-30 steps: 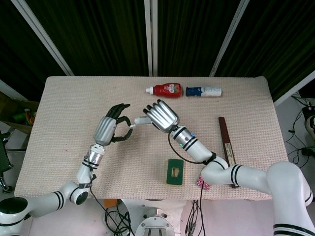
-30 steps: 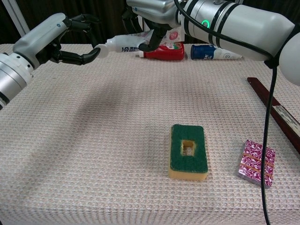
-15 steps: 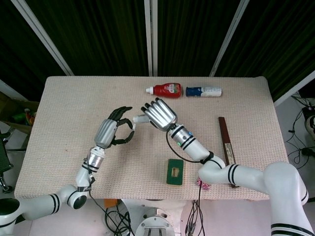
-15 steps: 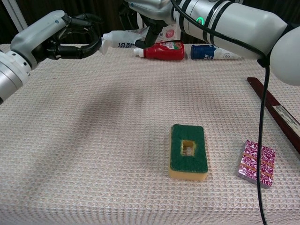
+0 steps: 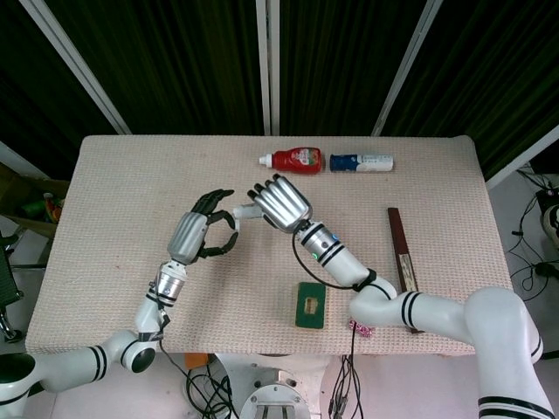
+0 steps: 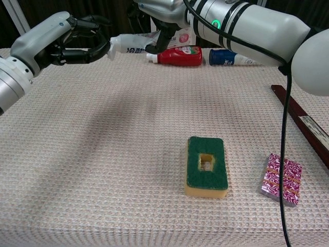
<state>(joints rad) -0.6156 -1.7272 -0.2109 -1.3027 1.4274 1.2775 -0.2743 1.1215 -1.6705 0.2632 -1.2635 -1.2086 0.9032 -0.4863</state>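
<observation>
— Fingers first, from the head view: what are they doing?

— Fingers of the right hand (image 5: 281, 202) are wrapped over a white tube (image 5: 244, 210), with only the tube's capped end showing past them. The left hand (image 5: 199, 234) has its dark fingers curled but apart, pinching that capped end between the tips.

— And where is the tube, taking the green sponge (image 5: 311, 305) as the marker?

— Up above the table (image 5: 113, 218), well beyond the sponge and a little to its left. Further back still, past the tube, lie a red ketchup bottle (image 5: 295, 160) and a blue-and-white bottle (image 5: 362, 162), end to end. A dark wooden stick (image 5: 403, 262) lies well to the right of the sponge, and a patterned packet (image 5: 359, 326) sits near its lower right corner.

— Does the chest view settle the contact?

— Yes. There the right hand (image 6: 163, 11) grips the tube (image 6: 131, 43) from above, and the left hand (image 6: 72, 42) reaches in with fingers spread around the cap. They look closed on it at the tips. The tube hangs level, far behind the sponge (image 6: 206, 165) and to its left, just in front of the ketchup bottle (image 6: 177, 55). The packet (image 6: 280, 179) lies right of the sponge.
</observation>
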